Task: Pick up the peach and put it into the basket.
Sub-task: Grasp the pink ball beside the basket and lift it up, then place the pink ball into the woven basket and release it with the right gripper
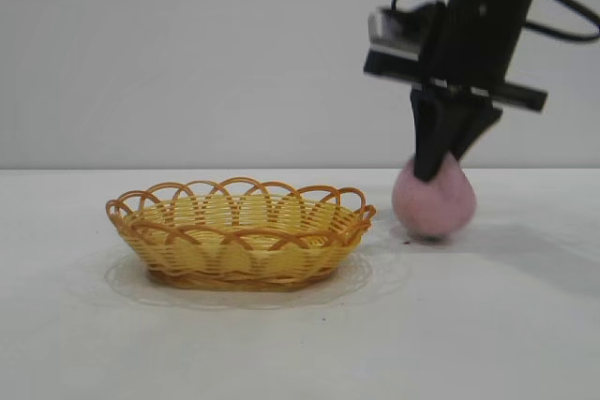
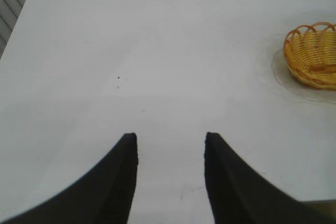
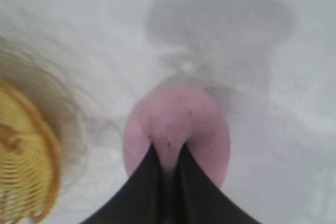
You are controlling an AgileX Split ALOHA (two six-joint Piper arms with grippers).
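Dusty pink, matte, rounded peach (image 1: 433, 201) on the white desk (image 1: 300, 344), just right of the shallow oval wicker basket (image 1: 242, 231) with yellow weave and orange-brown looped rim, close but apart from it. Basket empty. Right gripper (image 1: 443, 152) pointing steeply down, 2 black fingers (image 3: 144, 192) clenched on the top of the peach, pinching its soft upper surface; fruit apparently touching or barely off the desk, hard to tell which. Left gripper (image 2: 170, 174) released, 2 dark fingers spread over bare desk, nothing between them, well apart from the basket seen off to one side in the left wrist view.
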